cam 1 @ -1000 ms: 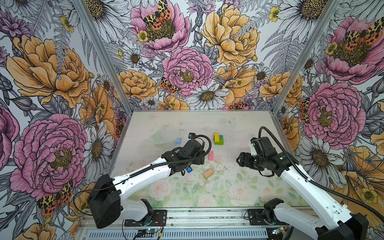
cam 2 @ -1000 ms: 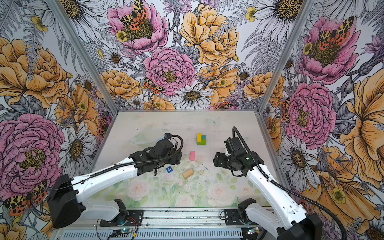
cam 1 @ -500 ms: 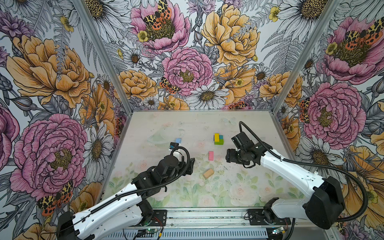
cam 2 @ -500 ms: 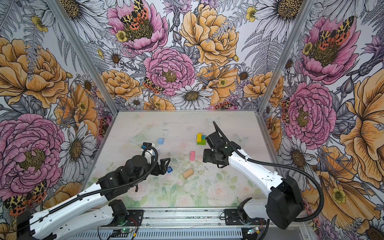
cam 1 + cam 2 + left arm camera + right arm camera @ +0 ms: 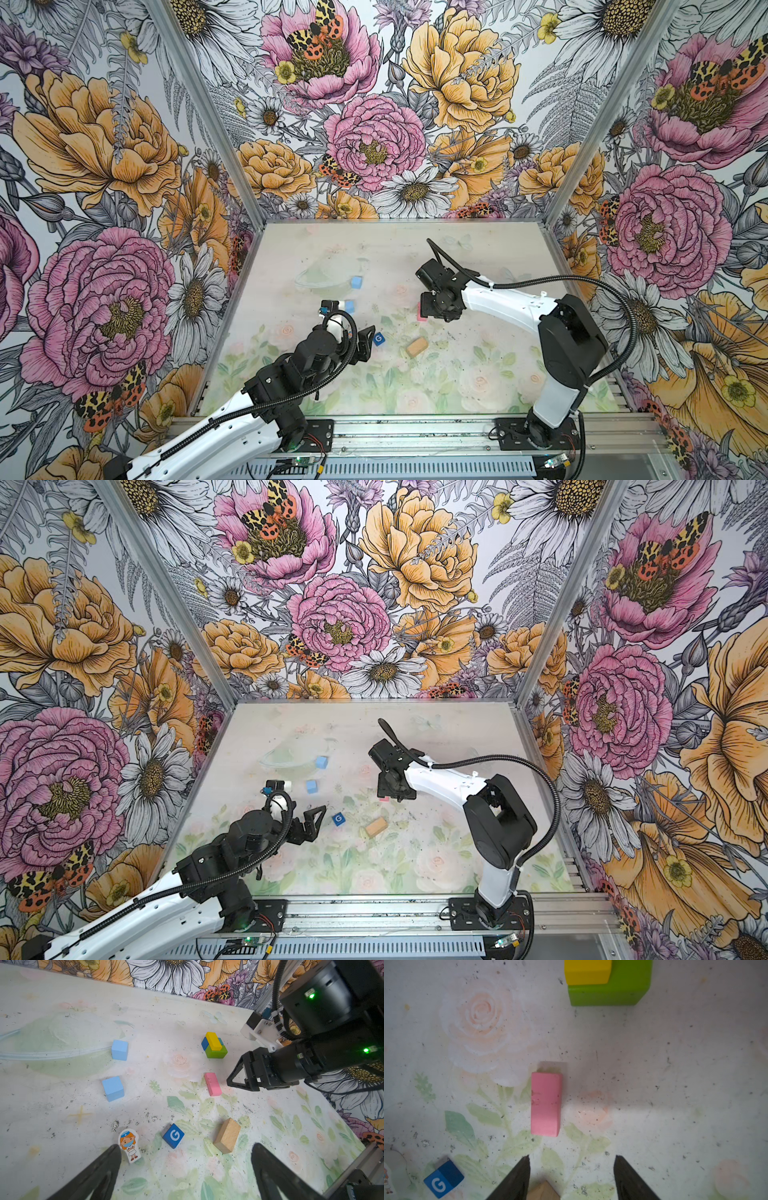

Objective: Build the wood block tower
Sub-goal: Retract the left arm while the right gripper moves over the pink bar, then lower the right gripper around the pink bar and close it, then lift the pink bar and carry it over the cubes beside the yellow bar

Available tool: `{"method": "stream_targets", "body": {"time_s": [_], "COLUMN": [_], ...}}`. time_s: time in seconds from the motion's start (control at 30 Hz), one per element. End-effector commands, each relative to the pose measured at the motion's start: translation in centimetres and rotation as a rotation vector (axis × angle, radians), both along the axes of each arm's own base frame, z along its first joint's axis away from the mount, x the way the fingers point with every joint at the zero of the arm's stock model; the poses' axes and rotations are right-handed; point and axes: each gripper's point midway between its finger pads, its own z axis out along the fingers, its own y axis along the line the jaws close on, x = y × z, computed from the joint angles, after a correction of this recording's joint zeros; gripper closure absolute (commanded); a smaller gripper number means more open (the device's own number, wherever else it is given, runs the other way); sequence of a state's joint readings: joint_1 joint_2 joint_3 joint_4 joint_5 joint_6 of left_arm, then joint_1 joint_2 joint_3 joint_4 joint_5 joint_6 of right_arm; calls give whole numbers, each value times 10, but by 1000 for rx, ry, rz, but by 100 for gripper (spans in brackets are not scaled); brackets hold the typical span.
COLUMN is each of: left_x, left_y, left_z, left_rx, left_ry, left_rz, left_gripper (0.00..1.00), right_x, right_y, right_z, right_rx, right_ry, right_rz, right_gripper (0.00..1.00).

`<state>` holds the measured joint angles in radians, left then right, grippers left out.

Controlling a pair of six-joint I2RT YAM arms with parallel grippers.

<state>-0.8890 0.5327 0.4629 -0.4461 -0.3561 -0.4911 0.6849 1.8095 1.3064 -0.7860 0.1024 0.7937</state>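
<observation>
Toward the mat's (image 5: 62,1118) back: tower base (image 5: 215,1048) only, yellow wooden brick (image 5: 213,1041) on green wooden brick (image 5: 217,1053). Still loose:
- pink oblong wooden brick (image 5: 546,1104)
- tan wooden brick (image 5: 227,1135)
- two light-blue wooden cubes (image 5: 120,1050)
- white toy figure (image 5: 128,1145)

Right gripper (image 5: 571,1159) is part-open and empty, just beside the pink brick. Left gripper (image 5: 186,1147) is wide open and empty.

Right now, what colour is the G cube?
G cube: dark blue, white letter; best in left wrist view.
</observation>
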Motion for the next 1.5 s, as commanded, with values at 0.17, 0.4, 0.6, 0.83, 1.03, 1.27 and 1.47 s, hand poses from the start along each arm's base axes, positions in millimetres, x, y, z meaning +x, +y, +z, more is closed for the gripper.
{"method": "stream_targets", "body": {"time_s": [0.17,0.4,0.6,0.83,1.03,1.27,1.47], "left_x": [0,1,2,3,2,5,12], "left_y": [12,12,12,12,12,10,1], "left_z": [-6,-7,-6,-8,-8,-1,10], "left_rx": [7,5,2,3,-5,-17,-26], "left_ry": [4,6,7,14,17,13,4], "left_rz": [37,41,45,45,44,48,35], "left_gripper": [1,1,1,1,1,1,1], "right_x": [20,25,27,27,26,26,24], "right_y": [15,19,21,22,23,25,15], "right_z": [-20,-33,-40,-46,-45,-15,20], "right_rx": [-34,-51,-62,-69,-60,-6,53], "right_ry": [2,19,32,43,48,2,-45], "right_rz": [-7,1,12,24,30,43,62], "right_gripper": [37,43,50,60,67,68,69]}}
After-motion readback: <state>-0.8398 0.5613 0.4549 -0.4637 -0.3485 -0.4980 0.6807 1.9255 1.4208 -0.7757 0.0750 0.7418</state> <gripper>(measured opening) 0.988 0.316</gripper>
